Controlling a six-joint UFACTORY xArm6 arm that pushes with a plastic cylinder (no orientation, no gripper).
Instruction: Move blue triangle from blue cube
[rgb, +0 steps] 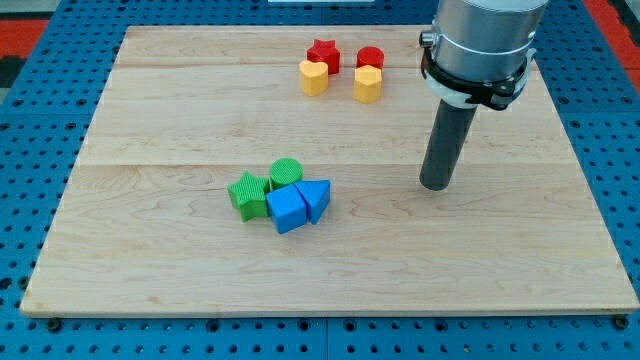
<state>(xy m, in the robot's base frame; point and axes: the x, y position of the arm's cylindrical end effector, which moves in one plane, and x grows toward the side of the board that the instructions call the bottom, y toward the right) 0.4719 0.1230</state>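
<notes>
The blue triangle (316, 198) lies on the wooden board (150, 260), touching the right side of the blue cube (288, 209). A green star (247, 193) touches the cube's left side and a green cylinder (286, 172) sits just above the cube. My tip (435, 185) rests on the board well to the right of the blue triangle, apart from every block.
Near the view's top, a red star (323, 53) and a red cylinder (370, 58) stand behind a yellow heart (313, 77) and a yellow hexagon (367, 84). The arm's grey body (485, 45) hangs over the top right of the board.
</notes>
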